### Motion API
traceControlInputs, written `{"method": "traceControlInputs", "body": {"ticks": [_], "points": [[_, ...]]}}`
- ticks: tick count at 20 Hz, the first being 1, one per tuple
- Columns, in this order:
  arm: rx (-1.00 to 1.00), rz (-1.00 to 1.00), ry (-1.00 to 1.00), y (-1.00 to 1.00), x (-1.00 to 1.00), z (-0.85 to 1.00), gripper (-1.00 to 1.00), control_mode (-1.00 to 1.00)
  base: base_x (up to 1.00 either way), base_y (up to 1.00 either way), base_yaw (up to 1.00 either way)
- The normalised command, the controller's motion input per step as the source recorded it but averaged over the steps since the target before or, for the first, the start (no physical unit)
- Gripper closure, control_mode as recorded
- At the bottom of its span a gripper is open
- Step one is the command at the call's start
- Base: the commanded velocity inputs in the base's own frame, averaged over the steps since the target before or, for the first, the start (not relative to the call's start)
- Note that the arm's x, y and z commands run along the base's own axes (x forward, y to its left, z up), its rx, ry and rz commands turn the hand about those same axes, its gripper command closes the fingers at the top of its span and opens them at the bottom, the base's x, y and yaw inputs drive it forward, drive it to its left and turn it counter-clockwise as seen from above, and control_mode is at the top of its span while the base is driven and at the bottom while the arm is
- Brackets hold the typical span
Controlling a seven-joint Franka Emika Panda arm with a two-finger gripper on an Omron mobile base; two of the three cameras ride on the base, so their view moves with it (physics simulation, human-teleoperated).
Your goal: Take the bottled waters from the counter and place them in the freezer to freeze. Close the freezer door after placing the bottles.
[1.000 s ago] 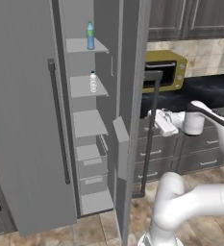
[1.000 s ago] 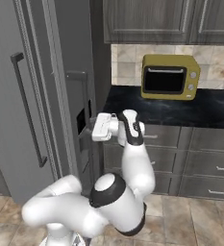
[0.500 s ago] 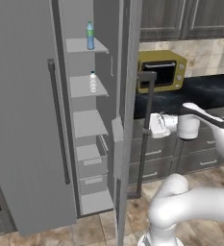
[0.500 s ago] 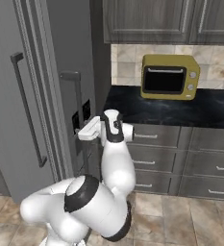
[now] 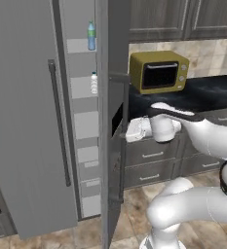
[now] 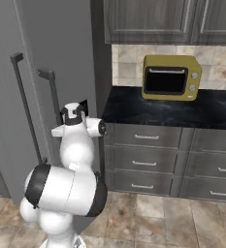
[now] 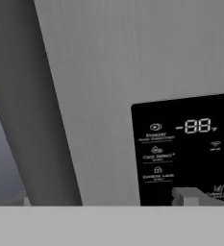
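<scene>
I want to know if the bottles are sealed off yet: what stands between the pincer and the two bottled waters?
The freezer door, ajar, stands edge-on between the pincer and the bottled waters on the shelves, in the left base view.

One bottled water (image 5: 91, 36) stands on each of the top two freezer shelves in view.

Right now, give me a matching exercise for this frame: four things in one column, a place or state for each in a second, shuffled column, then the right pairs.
Things:
1. green-capped bottle
2. blue-capped bottle
3. microwave
4. freezer door

Places or states:
A. on the black counter
B. partly open, the gripper against its outer face
C. on the top freezer shelf in view
D. on the shelf one below that

Pairs: 1-C, 2-D, 3-A, 4-B
</scene>
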Motion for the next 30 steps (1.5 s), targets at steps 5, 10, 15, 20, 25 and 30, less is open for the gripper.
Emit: {"method": "traceControlInputs", "body": {"ticks": [5,10,15,20,25,30], "points": [[-0.15,-0.24,0.06,0.78,0.33,0.00,-1.00,-1.00,0.00,0.00,0.00],[-0.04,-0.14,0.06,0.20,0.38,0.00,-1.00,-1.00,0.00,0.00,0.00],[-0.01,-0.03,0.05,0.16,0.35,0.01,-1.00,-1.00,0.00,0.00,0.00],[-0.06,-0.11,0.08,0.38,0.36,0.05,-1.00,-1.00,0.00,0.00,0.00],[-0.07,-0.12,0.08,0.35,0.25,0.06,-1.00,-1.00,0.00,0.00,0.00],[-0.08,-0.11,0.01,0.10,0.16,0.19,-1.00,-1.00,0.00,0.00,0.00]]}}
